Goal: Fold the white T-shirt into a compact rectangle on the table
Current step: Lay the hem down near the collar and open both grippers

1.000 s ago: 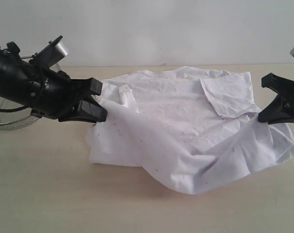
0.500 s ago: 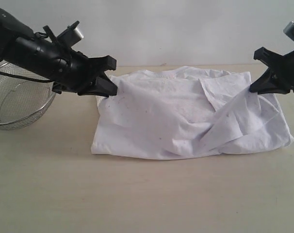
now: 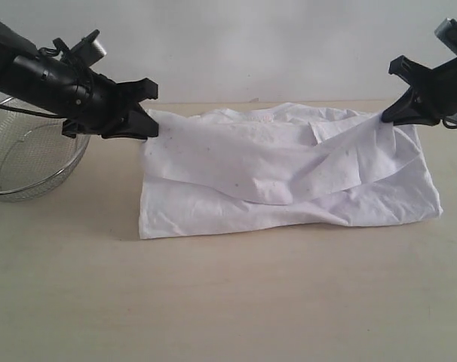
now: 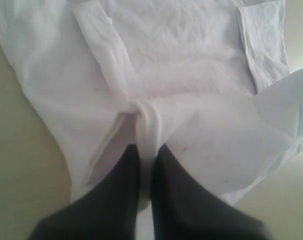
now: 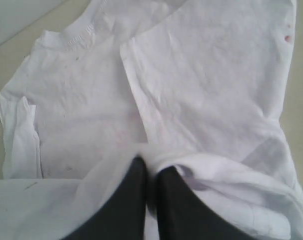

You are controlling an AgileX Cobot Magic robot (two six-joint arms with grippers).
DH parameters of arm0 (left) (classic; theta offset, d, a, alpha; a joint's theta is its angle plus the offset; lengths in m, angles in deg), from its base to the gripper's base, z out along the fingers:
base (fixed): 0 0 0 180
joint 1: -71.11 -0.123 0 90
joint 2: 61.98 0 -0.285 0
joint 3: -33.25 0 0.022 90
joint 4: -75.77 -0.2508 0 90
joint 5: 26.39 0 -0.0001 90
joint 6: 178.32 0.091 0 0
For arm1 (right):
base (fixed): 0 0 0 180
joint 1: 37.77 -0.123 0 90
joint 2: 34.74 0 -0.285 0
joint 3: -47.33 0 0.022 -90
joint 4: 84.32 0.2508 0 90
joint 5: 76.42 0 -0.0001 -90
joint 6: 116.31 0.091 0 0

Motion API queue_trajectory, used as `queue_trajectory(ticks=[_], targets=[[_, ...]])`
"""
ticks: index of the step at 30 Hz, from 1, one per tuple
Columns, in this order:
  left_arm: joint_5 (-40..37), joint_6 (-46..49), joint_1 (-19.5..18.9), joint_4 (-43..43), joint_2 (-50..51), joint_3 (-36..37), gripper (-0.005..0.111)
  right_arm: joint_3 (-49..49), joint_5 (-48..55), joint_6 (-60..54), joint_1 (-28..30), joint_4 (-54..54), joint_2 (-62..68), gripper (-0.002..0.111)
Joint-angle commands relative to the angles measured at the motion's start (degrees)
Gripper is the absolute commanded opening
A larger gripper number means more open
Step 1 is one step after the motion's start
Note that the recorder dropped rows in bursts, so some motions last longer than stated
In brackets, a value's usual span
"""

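Pinching one edge of white T-shirt [image 3: 289, 200] in left gripper [image 3: 148, 127], jaws clenched on fabric; pinching opposite edge in right gripper [image 3: 386, 117], same tight grasp; holding both edges up off table [image 3: 228, 302] with lifted layer sagging between; leaving rest of shirt flat mid-table; seeing mesh bowl [image 3: 25, 162] on left arm's side, apart from shirt.

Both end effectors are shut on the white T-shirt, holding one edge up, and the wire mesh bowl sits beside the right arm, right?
No: the exterior view shows the wire mesh bowl beside the left arm. The rest holds: the left end effector and right end effector are shut on the white T-shirt, holding one edge up.
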Motion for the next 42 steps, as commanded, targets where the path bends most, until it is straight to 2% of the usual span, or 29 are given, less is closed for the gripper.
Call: queue_trajectory(ticks=[1,8,17,34,36,38,40,42], targets=[[0.8,0.2,-0.5,-0.4,1.2,-1.9,0.005,-1.4,-0.4,-0.4,0.0,0.4,1.5,0.0],[0.9,0.2,-0.5,-0.4,2.5,-5.4,0.005,-2.8,-2.8,-1.0,0.0,0.9,2.3,0.0],[0.8,0.2,-0.6,-1.8,3.6,-7.4,0.005,-8.2,-0.7,-0.7,0.0,2.0,5.5,0.0],[2.8,0.2,-0.7,-3.0,7.8,-10.1,0.005,-9.4,-4.2,-2.9,-0.1,3.8,9.0,0.0],[3.9,0.2,-0.7,-3.0,7.8,-10.1,0.01,-9.4,-4.5,-3.5,-0.2,5.0,9.6,0.0],[3.9,0.2,-1.0,-3.0,7.8,-10.1,0.019,-9.4,-4.6,-4.6,-0.2,5.9,10.0,0.001],[3.8,0.2,-1.2,-3.2,7.8,-10.1,0.035,-9.4,-5.2,-5.1,-0.2,6.3,10.2,0.008],[3.8,0.2,-1.3,-3.2,7.8,-10.1,0.051,-9.4,-5.5,-5.5,-0.2,6.3,10.2,0.024]])
